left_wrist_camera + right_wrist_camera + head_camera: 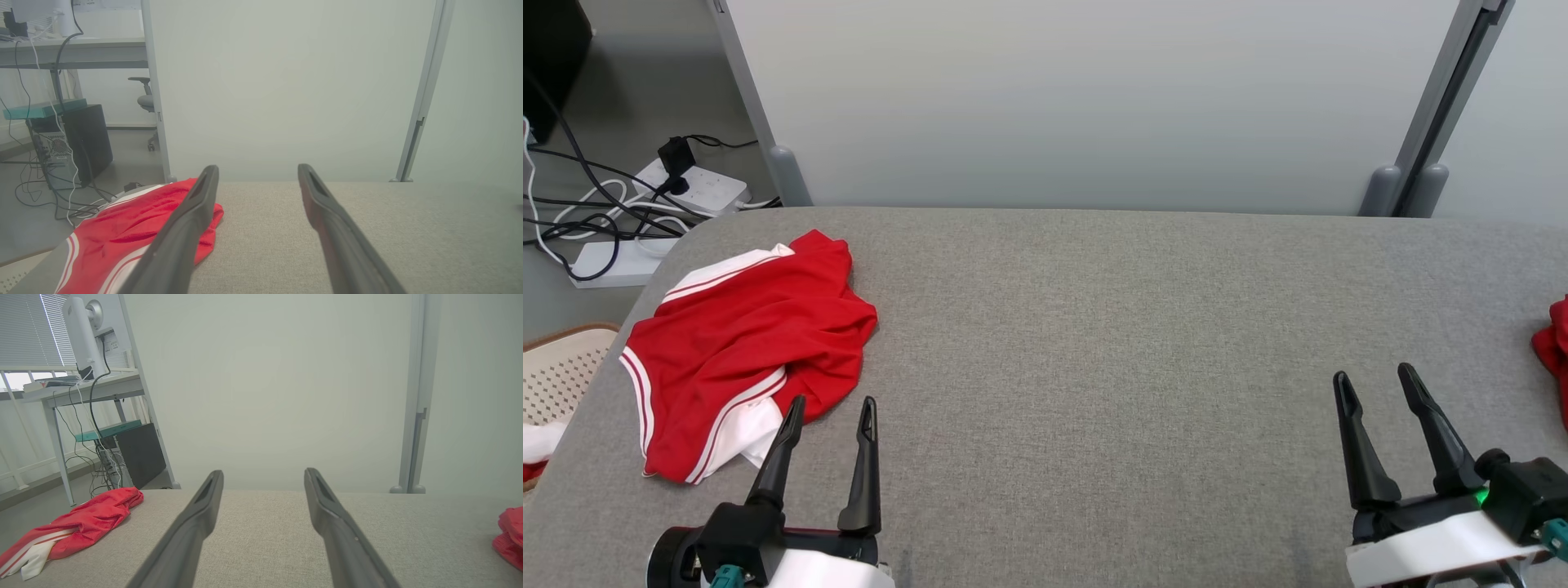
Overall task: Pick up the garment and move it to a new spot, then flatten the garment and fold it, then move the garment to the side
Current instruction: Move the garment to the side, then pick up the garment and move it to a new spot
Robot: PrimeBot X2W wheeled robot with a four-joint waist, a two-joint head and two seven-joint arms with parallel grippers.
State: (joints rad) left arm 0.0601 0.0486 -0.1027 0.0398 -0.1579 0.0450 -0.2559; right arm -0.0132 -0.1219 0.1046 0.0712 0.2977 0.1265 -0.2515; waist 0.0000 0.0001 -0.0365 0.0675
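Left gripper [833,402], jaws spread and empty, is our nearer one: the red-and-white garment [743,343] lies just beside it at eleven o'clock, long axis toward one o'clock. Right gripper [1375,376], likewise spread and empty, sits well apart across the surface [1094,367].

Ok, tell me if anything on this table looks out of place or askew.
The red and white garment lies crumpled near the left edge of the grey table, one end bunched up, not flat. A second piece of red cloth lies at the table's right edge. Nothing looks spilled or damaged.
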